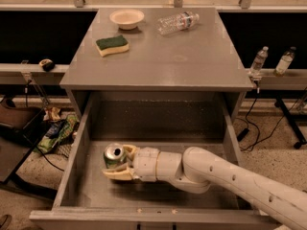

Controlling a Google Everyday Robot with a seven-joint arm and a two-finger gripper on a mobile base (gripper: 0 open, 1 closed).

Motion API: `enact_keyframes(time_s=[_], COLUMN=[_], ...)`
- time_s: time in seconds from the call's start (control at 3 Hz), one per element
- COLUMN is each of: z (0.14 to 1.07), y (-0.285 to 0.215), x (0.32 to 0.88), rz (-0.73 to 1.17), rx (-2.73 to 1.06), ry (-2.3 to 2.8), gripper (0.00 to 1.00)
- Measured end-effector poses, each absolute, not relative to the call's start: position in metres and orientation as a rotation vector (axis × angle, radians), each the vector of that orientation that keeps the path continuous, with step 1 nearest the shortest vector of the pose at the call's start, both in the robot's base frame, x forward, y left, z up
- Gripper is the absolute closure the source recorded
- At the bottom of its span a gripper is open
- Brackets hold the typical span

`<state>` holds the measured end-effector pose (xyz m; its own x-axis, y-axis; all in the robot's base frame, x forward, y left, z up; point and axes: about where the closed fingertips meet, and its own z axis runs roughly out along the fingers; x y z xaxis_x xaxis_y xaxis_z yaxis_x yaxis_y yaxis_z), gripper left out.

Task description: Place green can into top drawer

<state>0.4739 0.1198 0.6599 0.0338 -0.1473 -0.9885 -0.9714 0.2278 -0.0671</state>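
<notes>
The green can stands upright inside the open top drawer, near its left front, silver top facing up. My gripper reaches in from the lower right on a white arm, and its cream fingers are opening around the can's sides. The can's base looks to be at or just above the drawer's speckled floor; the fingers hide its lower half.
On the cabinet top are a green-and-yellow sponge, a cream bowl and a clear plastic bottle lying on its side. Two bottles stand on a rail at right. Cables and bags lie on the floor at left.
</notes>
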Motion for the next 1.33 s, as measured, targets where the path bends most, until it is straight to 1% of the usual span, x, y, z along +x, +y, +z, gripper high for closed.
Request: enact_keyframes(time_s=[0.33,0.67,1.33], z=[0.6599,0.6599,0.6621], y=[0.1198,0.1198,0.1194], x=[0.4739,0.4739,0.4696], rz=[0.927,0.927,0.925], rx=[-1.158,-1.158,-1.142], ry=[1.376,1.376,1.381], gripper=[0.04,0.00,0.00])
